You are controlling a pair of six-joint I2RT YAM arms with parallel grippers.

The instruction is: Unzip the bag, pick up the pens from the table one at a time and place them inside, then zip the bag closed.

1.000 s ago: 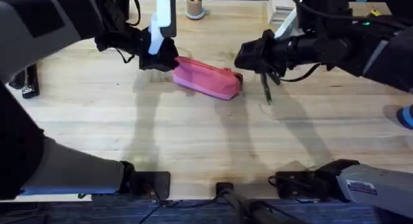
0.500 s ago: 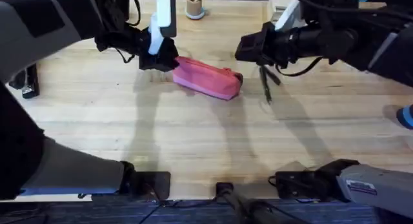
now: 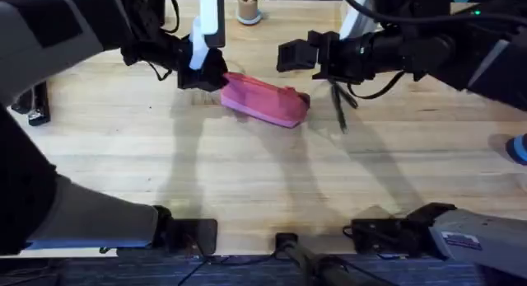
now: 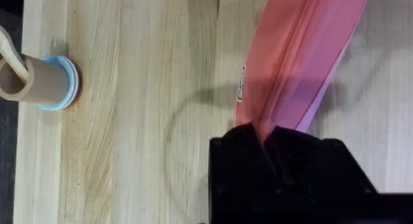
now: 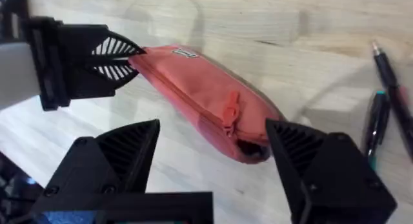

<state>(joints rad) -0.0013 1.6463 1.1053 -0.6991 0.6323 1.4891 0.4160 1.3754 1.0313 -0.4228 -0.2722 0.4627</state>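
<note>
The pink bag (image 3: 263, 100) lies slanted on the table (image 3: 247, 179), left of centre toward the far side. My left gripper (image 3: 210, 76) is shut on the bag's left end, its black fingers (image 4: 271, 137) pinching the fabric beside the zipper of the bag (image 4: 303, 56). My right gripper (image 3: 292, 55) hovers open above the bag's right end. The right wrist view shows the bag (image 5: 200, 98) between my spread fingers (image 5: 122, 153), its zipper pull (image 5: 229, 111) near the right end, where a small dark gap shows. Two dark pens (image 3: 339, 105) lie just right of the bag, one pen (image 5: 387, 75) beside the other.
A tan cup on a blue base (image 3: 247, 6) and a white box (image 3: 358, 10) stand at the far edge. The cup (image 4: 39, 82) also appears in the left wrist view. A black object (image 3: 33, 105) sits at the left edge. The near half of the table is bare wood.
My right gripper has opened, turned and risen a little. The left gripper and the bag have not moved.
</note>
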